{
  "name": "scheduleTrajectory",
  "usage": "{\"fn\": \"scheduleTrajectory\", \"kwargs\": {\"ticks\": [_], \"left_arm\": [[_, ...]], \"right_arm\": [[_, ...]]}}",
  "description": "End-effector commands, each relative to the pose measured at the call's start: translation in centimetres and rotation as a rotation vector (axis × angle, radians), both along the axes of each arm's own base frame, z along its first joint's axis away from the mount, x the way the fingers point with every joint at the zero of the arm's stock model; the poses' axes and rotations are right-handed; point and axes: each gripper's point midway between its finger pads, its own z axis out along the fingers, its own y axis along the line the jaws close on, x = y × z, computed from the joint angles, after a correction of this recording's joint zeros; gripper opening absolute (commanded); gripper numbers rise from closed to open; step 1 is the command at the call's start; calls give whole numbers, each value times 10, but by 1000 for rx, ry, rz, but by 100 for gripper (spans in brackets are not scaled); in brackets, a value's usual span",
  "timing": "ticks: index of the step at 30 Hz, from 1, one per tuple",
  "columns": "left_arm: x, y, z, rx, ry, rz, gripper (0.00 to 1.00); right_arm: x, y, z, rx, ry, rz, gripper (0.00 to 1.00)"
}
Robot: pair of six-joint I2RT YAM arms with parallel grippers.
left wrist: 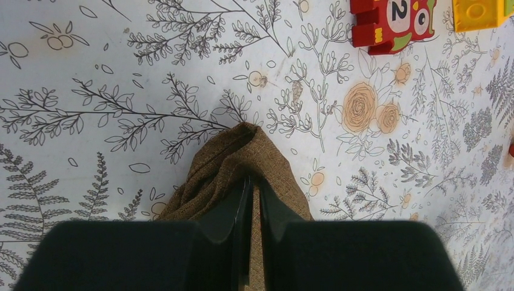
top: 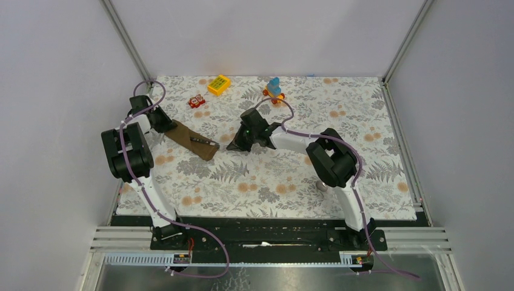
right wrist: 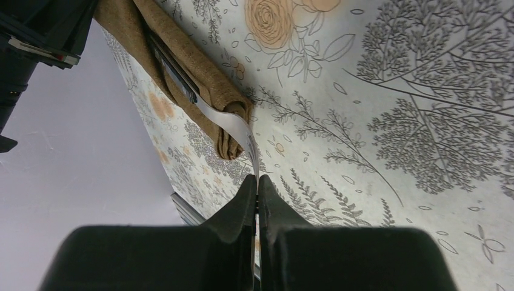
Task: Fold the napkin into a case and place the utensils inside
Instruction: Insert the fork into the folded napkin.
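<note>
Floral tablecloth (top: 291, 176): covers the table | brown case (top: 188, 136): folded narrow, at 9 o'clock on the cloth, lying along the 10-to-4 line | left gripper (left wrist: 254, 182): jaws pinched on its 10 o'clock end | right gripper (right wrist: 257, 182): at 3 o'clock of the case, jaws closed on the silver tip of the utensil (right wrist: 239, 124) | toy blocks (top: 219, 84): 12 o'clock edge | utensil: dark handle tucked into the case's fold

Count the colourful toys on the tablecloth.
3, all at the far side: yellow block, red numbered block just left of it, blue-and-orange toy to its right. Some may be hidden.
</note>
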Motion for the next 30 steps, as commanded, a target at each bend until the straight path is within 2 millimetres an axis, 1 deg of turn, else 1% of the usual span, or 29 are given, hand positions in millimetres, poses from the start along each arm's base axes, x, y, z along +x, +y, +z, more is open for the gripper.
{"fn": "scheduleTrajectory", "kwargs": {"ticks": [1, 11, 17, 20, 23, 30], "left_arm": [[11, 3, 9, -2, -44, -5, 12], [6, 1, 4, -15, -30, 1, 11], [4, 1, 4, -11, -23, 5, 10], [3, -1, 4, -22, -24, 4, 10], [2, -1, 4, -23, -23, 2, 10], [2, -2, 4, -25, -22, 6, 9]], "right_arm": [[8, 16, 10, 2, -26, -25, 0], [22, 37, 7, 30, -3, -72, 0], [28, 45, 6, 39, 16, -115, 0], [29, 53, 2, 46, 39, -123, 0], [30, 61, 4, 45, 45, -135, 0], [32, 70, 1, 39, 50, -194, 0]]}}
